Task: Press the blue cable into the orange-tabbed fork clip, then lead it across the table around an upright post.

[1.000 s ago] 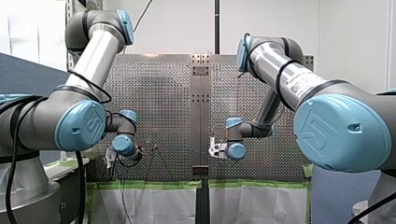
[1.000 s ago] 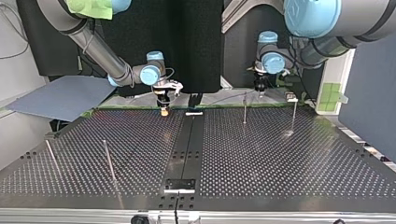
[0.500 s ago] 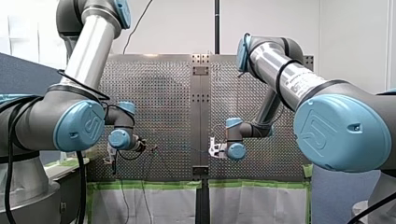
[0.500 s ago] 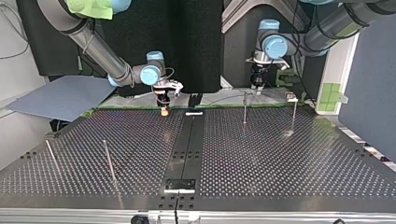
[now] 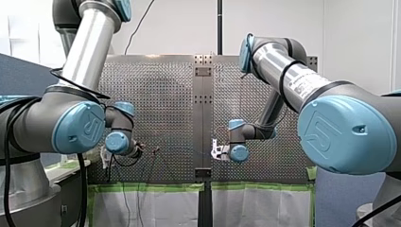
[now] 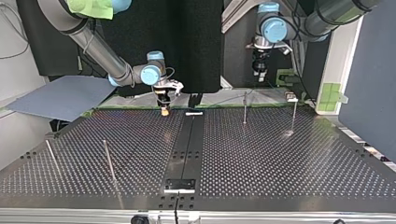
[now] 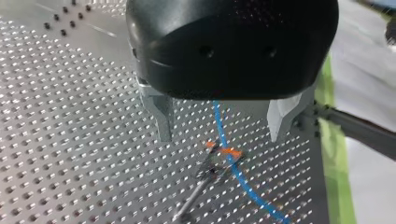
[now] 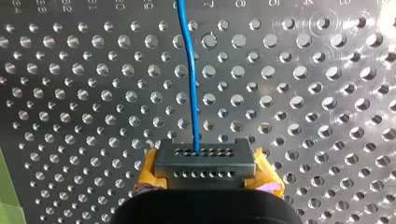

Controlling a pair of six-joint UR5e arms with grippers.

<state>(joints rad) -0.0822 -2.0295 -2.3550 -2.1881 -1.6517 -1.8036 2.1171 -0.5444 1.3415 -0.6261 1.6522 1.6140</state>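
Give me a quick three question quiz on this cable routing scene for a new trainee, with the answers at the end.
1. True or false: my left gripper is shut on the blue cable.
2. Which of these holds the cable? A: my left gripper. B: my right gripper. C: neither.
3. Fill in: in the left wrist view, the cable crosses the fork clip at its ___ tabs.

Key: 1 false, its fingers stand open above the clip. 2 B, it is shut on the black block at the end of the cable, which runs on ahead of it. 3 orange.
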